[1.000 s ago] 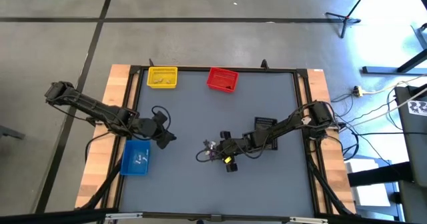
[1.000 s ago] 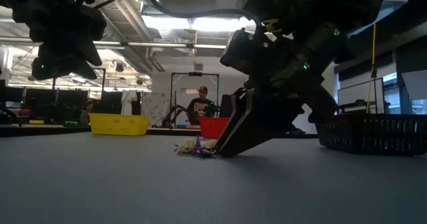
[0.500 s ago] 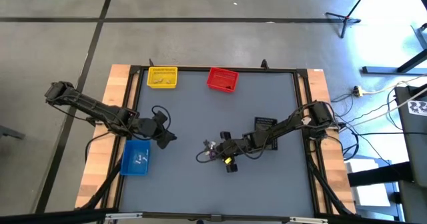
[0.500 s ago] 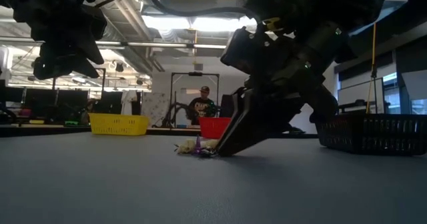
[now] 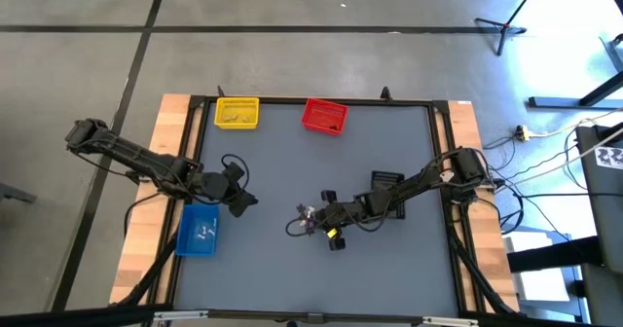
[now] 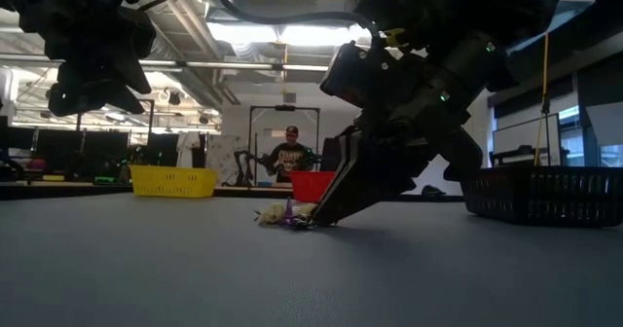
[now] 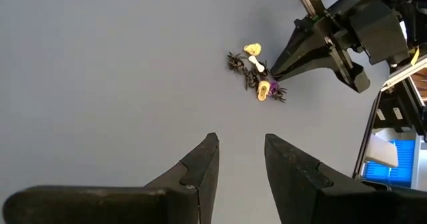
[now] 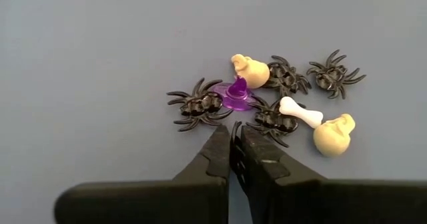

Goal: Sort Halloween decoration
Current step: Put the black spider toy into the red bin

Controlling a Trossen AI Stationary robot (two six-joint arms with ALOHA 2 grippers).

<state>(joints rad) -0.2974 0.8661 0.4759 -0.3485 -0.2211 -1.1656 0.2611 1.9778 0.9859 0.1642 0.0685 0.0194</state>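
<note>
On the worktop from above, we see our right hand at the trinkets; our left hand hovers over bare table, right of the blue bin. Left wrist: fingers spread. Right wrist: fingers pressed together, empty, tips beside a spider and purple hat.
</note>
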